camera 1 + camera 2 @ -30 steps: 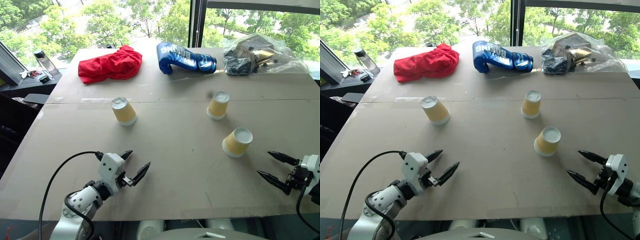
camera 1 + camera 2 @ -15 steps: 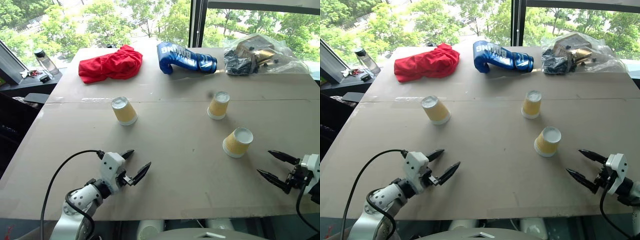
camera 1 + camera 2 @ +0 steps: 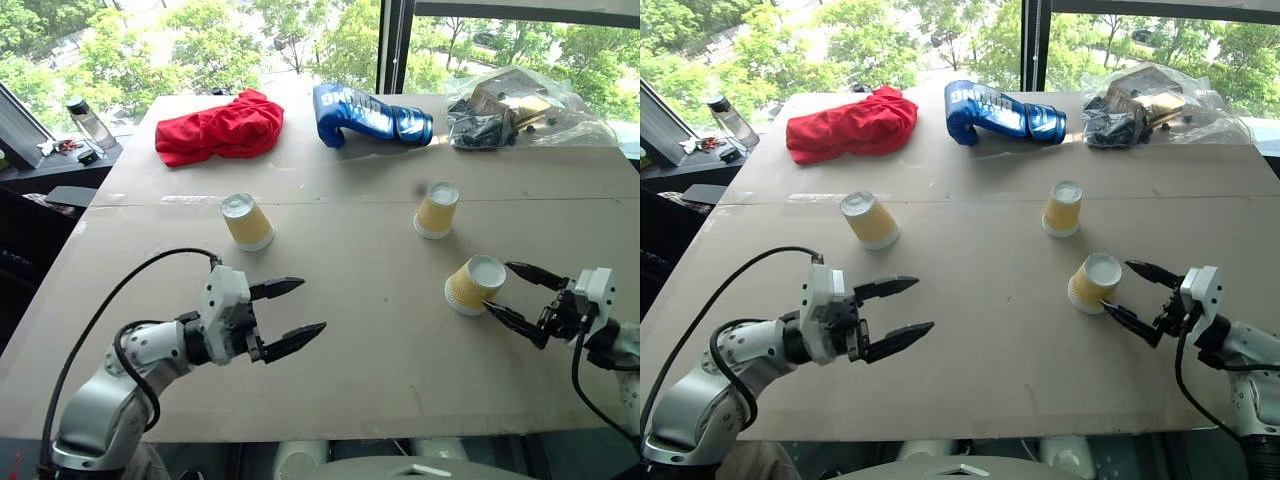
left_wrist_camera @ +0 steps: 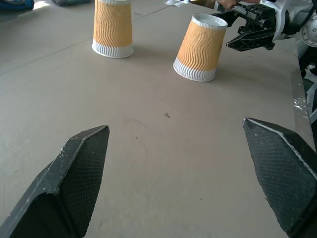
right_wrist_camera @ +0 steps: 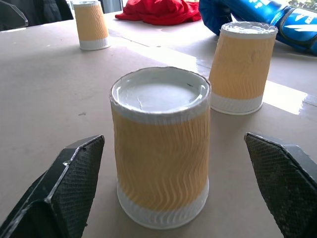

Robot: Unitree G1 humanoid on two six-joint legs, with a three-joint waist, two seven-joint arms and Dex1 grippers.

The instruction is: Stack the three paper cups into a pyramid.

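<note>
Brown table [image 3: 330,390] by windows: three paper cups [image 3: 474,284] [image 3: 437,209] [image 3: 247,221] inverted, well apart mid-frame, unstacked; right gripper [image 3: 515,293], fingers spread, flanks the right-hand cup, apparently to grasp; left gripper [image 3: 288,316] open, lower left, moving.

We record a wide tan board tabletop [image 3: 360,380] with a seam across it, standing before large windows with a dark upright frame [image 3: 396,45] that admit bright daylight and look onto green trees [image 3: 200,45], with a dark side surface [image 3: 40,165] at its far-left corner.
</note>
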